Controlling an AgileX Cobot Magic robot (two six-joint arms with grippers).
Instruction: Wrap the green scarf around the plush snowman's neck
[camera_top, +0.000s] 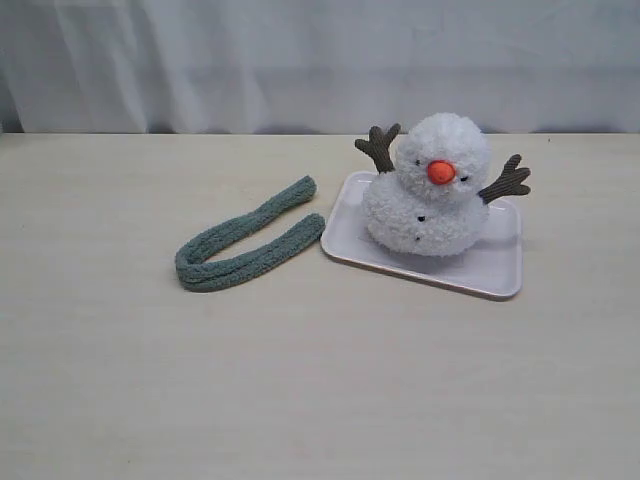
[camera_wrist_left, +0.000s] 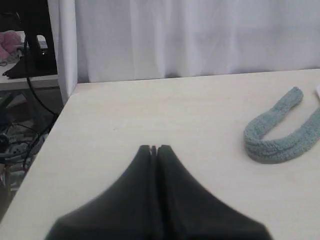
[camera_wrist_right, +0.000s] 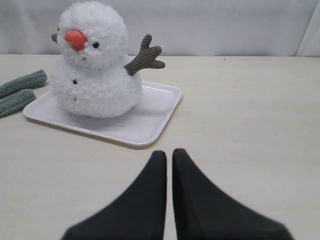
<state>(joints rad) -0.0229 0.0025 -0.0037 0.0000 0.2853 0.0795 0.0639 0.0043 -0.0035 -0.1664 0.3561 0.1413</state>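
The plush snowman (camera_top: 432, 188) sits upright on a white tray (camera_top: 497, 264) right of centre, orange nose facing the front, brown twig arms spread; its neck (camera_top: 400, 178) is bare. The green scarf (camera_top: 243, 241) lies folded in a U on the table left of the tray, both ends pointing toward it. Neither gripper shows in the exterior view. In the left wrist view my left gripper (camera_wrist_left: 154, 148) is shut and empty, well short of the scarf (camera_wrist_left: 280, 135). In the right wrist view my right gripper (camera_wrist_right: 169, 153) is shut and empty, well short of the tray (camera_wrist_right: 155, 107) and snowman (camera_wrist_right: 95, 65).
A white curtain (camera_top: 320, 60) hangs behind the table's back edge. The table's left edge (camera_wrist_left: 45, 145) drops off to cables and clutter in the left wrist view. Bare wood table surface (camera_top: 320, 390) stretches in front of the scarf and tray.
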